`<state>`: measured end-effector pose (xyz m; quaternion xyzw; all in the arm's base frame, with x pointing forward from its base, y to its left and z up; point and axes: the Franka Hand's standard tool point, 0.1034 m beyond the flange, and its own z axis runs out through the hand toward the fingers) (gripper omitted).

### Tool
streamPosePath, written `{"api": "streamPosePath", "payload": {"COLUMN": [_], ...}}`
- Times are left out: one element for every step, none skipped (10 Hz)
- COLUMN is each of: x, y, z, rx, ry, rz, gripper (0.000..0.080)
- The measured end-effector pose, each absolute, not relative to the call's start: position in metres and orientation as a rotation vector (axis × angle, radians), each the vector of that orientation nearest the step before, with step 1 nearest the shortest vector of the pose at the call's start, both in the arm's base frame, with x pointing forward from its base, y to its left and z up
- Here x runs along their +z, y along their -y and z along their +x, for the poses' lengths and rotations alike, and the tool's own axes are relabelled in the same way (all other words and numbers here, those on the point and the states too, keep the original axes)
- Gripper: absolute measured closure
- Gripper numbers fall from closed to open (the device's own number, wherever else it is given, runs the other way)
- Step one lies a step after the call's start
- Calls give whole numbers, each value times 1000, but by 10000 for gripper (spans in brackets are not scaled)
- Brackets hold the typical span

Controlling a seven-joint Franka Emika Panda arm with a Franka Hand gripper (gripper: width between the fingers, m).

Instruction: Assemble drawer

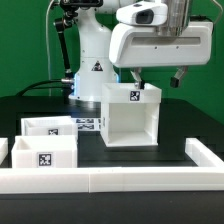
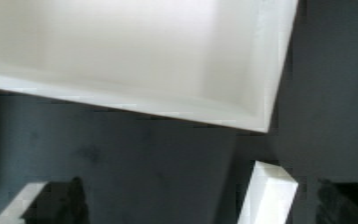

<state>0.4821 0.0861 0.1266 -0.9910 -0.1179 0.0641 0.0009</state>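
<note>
The drawer housing (image 1: 128, 125), an open-fronted white box w/ a marker tag (image 1: 133, 96) on its top panel, is seen upright approx. mid-table (image 1: 150, 160), open side toward the camera. The gripper (image 1: 157, 80) is held just above the housing's top, toward the exterior view's right. Its jaws are spread wide and nothing is gripped. In the wrist view the gripper (image 2: 167, 200) is likewise seen apart, w/ dark table (image 2: 140, 150) and a white piece between the fingers (image 2: 55, 200). The housing (image 2: 123, 50) fills the far part of that pic, its white inner panel and one edge shown at a slant. Two smaller white drawer boxes are placed at the exterior view's left, well apart from the housing: the rear drawer box (image 1: 48, 127) and, nearer the camera, the front drawer box (image 1: 42, 156) w/ a tag on its front. The marker board (image 1: 88, 124) lies flat between rear box and housing. A white fence (image 1: 120, 178) runs along the table's near edge.
</note>
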Motion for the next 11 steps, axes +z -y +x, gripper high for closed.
{"api": "streamPosePath", "payload": {"x": [133, 138, 139, 139, 135, 125, 116, 106, 98, 95, 95], "y": [-85, -86, -90, -93, -94, -92, -92, -92, -92, -92, -92], "z": [473, 462, 451, 438, 428, 417, 410, 406, 404, 404, 404], "rx": [198, 197, 194, 194, 174, 149, 135, 127, 119, 124, 125], "ry": [335, 342, 313, 293, 305, 309, 310, 311, 316, 318, 318], "rz": [-3120, -3124, -3133, -3141, -3142, -3140, -3137, -3132, -3127, -3125, -3125], "gripper": [150, 150, 150, 150, 150, 150, 150, 150, 150, 150, 150]}}
